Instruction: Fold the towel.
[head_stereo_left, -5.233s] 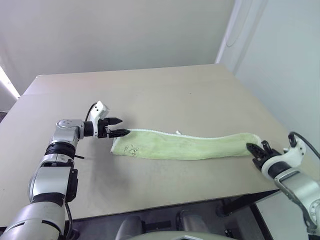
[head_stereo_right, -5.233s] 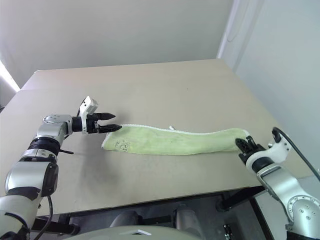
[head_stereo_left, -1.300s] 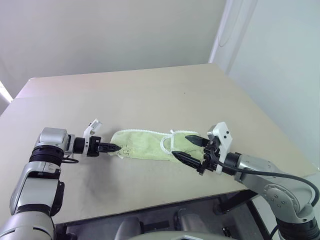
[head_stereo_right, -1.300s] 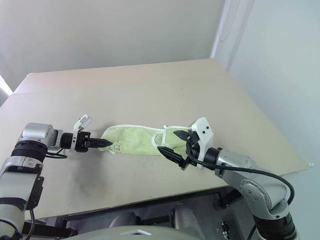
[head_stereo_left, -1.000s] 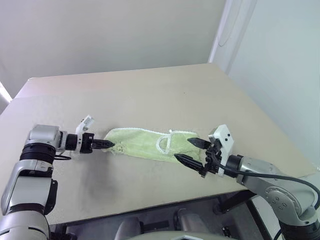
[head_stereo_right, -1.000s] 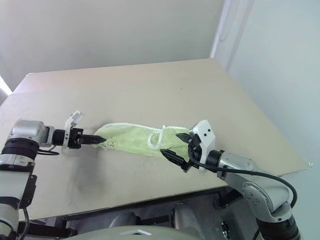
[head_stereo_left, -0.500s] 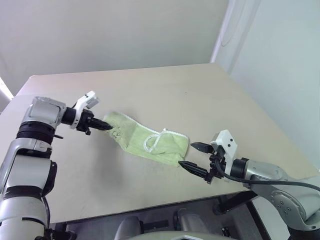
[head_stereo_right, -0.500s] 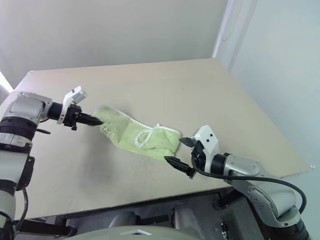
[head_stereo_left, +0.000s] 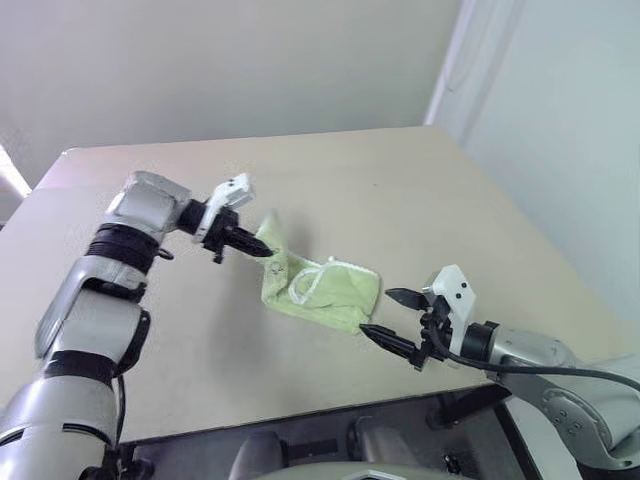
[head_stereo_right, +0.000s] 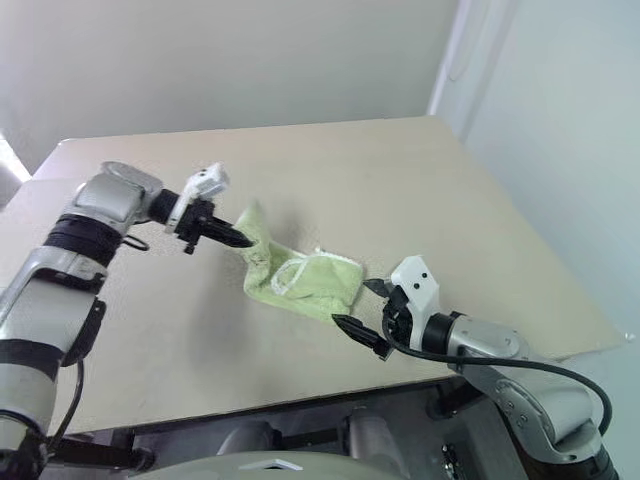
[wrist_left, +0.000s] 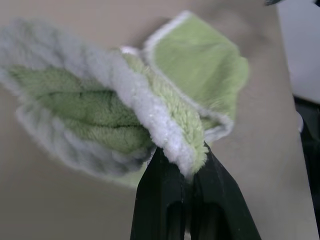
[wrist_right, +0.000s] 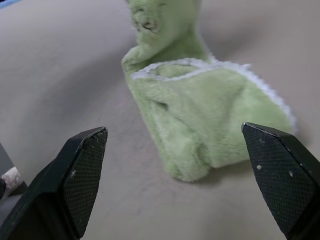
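One end of the towel (head_stereo_left: 322, 291) is lifted off the tabletop (head_stereo_left: 420, 200) by the left gripper (head_stereo_left: 259, 249), its fingers pinched on the cloth; the rest lies doubled, nearer the front edge than the back. The right gripper (head_stereo_left: 396, 320) hovers spread and empty just beside it. The second fold looks underway; next, that raised end needs laying squarely over the doubled part.

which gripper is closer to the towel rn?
Left. The left gripper is shut on the towel, pinching its raised end. The right gripper hangs open just off the towel's folded end, not touching.
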